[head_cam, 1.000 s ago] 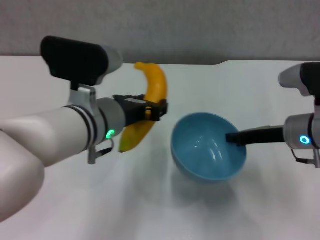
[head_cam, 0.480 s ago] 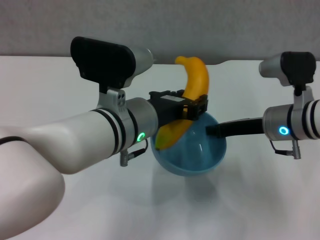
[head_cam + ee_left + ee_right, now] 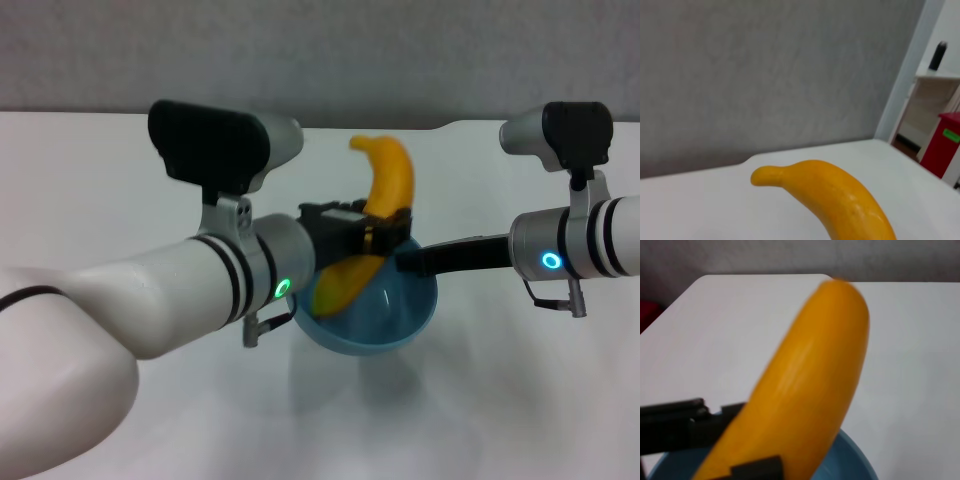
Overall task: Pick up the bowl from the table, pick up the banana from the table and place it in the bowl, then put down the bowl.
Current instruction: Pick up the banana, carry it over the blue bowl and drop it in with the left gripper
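There is one banana (image 3: 378,215), one bowl (image 3: 385,315), one table (image 3: 90,190) and two robot arms, each with one gripper.

The banana is yellow-orange, smooth and curved like a smile turned on its side. It has a short stubby tip at the top. Its skin is a little shiny. In the left wrist view the banana (image 3: 832,197) bends over the white table (image 3: 700,205), and in the right wrist view the banana (image 3: 802,390) fills much of the picture.

The bowl is round, deep and light blue. It looks like smooth plastic, and its inside is glossy. The bowl is up in the air above the table, not resting on it.

The banana stands nearly upright. Its lower end dips inside the bowl and its upper tip sticks up well above the bowl's rim.

The left gripper (image 3: 385,232) is black and is closed around the middle of the banana, just above the bowl.

The right gripper (image 3: 412,262) is black too. It pinches the rim of the bowl on the bowl's right side and holds the bowl up.

The table is flat, plain and white. Its far edge, behind the bowl, has a shallow notch.
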`<state>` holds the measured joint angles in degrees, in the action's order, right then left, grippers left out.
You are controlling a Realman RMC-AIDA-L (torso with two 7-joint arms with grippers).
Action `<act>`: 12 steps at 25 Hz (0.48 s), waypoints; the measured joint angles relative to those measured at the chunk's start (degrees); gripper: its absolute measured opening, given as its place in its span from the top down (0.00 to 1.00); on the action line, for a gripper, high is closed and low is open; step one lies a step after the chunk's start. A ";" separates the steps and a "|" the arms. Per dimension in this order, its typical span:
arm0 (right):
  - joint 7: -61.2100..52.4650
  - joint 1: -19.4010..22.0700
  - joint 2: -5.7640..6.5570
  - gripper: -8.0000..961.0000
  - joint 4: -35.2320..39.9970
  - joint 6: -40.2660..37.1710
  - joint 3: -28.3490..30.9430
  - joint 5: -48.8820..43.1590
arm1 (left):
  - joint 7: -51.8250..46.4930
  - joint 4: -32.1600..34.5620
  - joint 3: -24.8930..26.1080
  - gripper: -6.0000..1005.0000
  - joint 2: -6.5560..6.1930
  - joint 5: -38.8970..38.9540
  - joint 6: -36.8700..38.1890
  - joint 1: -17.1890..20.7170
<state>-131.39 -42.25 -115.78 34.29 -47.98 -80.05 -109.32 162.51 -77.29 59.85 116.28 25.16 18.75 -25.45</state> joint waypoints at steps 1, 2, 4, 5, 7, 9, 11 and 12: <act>0.00 0.02 0.03 0.96 0.05 0.00 -0.06 0.06 | 0.00 0.53 0.01 0.42 0.00 0.16 0.00 -0.02; -0.02 0.09 0.07 0.96 0.11 0.00 -0.08 0.09 | 0.01 0.97 0.05 0.41 -0.01 0.30 0.00 -0.04; -0.06 0.22 0.14 0.96 0.10 0.00 0.10 0.10 | 0.10 1.12 -0.07 0.41 -0.05 0.15 -0.20 -0.08; -0.08 0.25 0.18 0.96 -0.03 -0.01 0.23 0.10 | 0.19 1.12 -0.43 0.41 -0.05 -0.26 -0.44 -0.12; -0.09 0.26 0.21 0.96 -0.05 0.00 0.30 0.11 | 0.21 1.12 -1.24 0.40 -0.07 -1.47 -0.98 -0.16; -0.12 0.26 0.23 0.96 -0.08 -0.01 0.31 0.12 | 0.22 1.15 -1.95 0.40 -0.05 -2.57 -1.68 -0.09; -0.41 0.26 0.31 0.96 -0.33 -0.16 0.32 0.10 | 0.23 1.17 -2.25 0.40 0.00 -3.02 -2.30 0.09; -0.76 0.23 0.36 0.96 -0.54 -0.26 0.27 0.00 | 0.23 1.17 -2.33 0.40 0.01 -3.11 -2.61 0.21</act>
<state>-132.15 -42.03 -115.42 33.75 -48.24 -79.79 -109.32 162.75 -76.12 57.52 116.29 22.04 16.14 -25.24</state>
